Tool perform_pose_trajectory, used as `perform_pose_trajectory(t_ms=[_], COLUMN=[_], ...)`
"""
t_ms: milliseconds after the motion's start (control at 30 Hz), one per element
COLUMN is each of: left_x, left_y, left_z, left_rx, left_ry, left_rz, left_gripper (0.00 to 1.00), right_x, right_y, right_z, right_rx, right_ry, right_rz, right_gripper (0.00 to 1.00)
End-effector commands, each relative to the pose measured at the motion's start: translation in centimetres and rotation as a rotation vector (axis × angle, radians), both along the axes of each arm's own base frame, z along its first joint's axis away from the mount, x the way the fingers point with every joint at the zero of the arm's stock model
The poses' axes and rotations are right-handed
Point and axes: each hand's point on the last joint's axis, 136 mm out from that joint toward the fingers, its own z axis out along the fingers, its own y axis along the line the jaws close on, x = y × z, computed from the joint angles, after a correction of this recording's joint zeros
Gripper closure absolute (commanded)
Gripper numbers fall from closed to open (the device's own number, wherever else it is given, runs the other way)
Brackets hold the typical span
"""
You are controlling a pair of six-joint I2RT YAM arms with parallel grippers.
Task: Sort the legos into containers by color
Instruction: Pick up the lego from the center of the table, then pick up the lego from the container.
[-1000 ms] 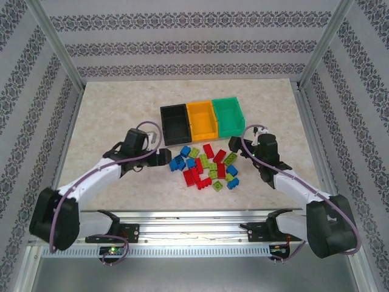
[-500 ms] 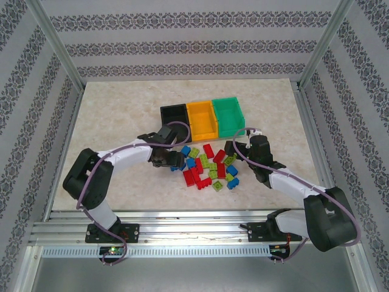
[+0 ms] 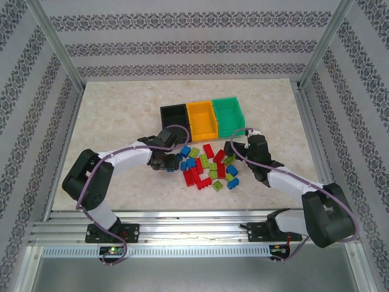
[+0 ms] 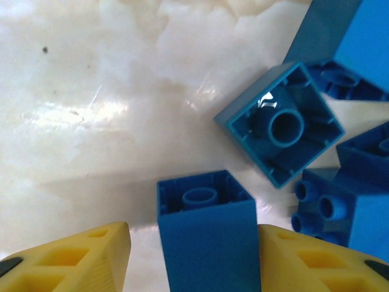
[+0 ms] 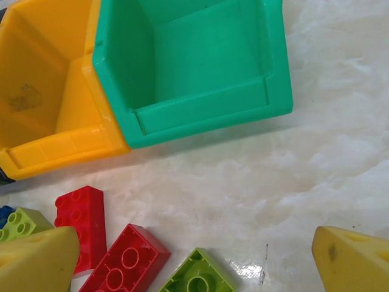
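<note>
1. My left gripper (image 3: pixel 172 163) is down at the left edge of the lego pile (image 3: pixel 208 165), which lies on the table (image 3: pixel 115 115) just near of the three bins.
2. In my left wrist view, my two yellow fingers (image 4: pixel 73 258) stand on either side of one blue brick (image 4: pixel 206 243) that shows its hollow underside.
3. My right-hand finger there looks to be against the brick's side. The other one has a narrow gap of bare table beside it, so my jaws are partly open around the brick and not clamped on it.
4. Just beyond lies a second blue brick (image 4: pixel 279 131), hollow side up and tilted, with more blue bricks (image 4: pixel 340 210) to its right.
5. My right gripper (image 3: pixel 234 149) is at the far right edge of the pile, near the green bin (image 3: pixel 229 115).
6. Its fingers (image 5: pixel 349 258) are spread wide and hold nothing.
7. Between them I see bare table, a lime brick (image 5: pixel 197 277) and two red bricks (image 5: pixel 79 222).
8. The bins sit touching in a row: black bin (image 3: pixel 174 123) on the left, orange-yellow bin (image 3: pixel 202 119) in the middle, green on the right.
</note>
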Motion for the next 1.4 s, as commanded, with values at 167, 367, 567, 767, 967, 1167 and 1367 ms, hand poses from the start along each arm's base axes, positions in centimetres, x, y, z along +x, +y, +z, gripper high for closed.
perform_pose_trajectory(t_ms=[167,367,567,767,967,1167,1367], left_x=[-0.7,-0.4,0.2,1.2,3.8,8.1,12.5], left_y=[0.6,0.1,-0.7,-0.9,-2.2,-1.6,-0.2], left_z=[-0.1,-0.8,0.4,3.7,8.4,9.9,7.9], left_rx=[0.013,0.006,-0.022,-0.057,-0.120,0.002,0.097], left_ry=[-0.001,0.008,-0.013,-0.110,-0.249,-0.323,-0.270], left_rz=[0.019,0.010,-0.007,-0.009,-0.020,-0.036,-0.027], left_gripper=[0.44,0.47,0.63,0.68,0.72,0.72,0.70], right_x=[0.7,0.7,0.7,0.7,0.9,0.9,0.8], right_y=[0.4,0.3,0.2,0.2,0.4,0.5,0.3], right_z=[1.0,1.0,1.0,1.0,1.0,1.1,0.9], right_rx=[-0.009,-0.014,-0.023,-0.024,-0.012,-0.006,-0.012], right_ry=[-0.030,-0.030,-0.032,-0.038,-0.037,-0.039,-0.036], right_rz=[0.005,0.004,-0.001,-0.003,0.001,0.003,-0.002], right_gripper=[0.02,0.02,0.02,0.02,0.02,0.02,0.02])
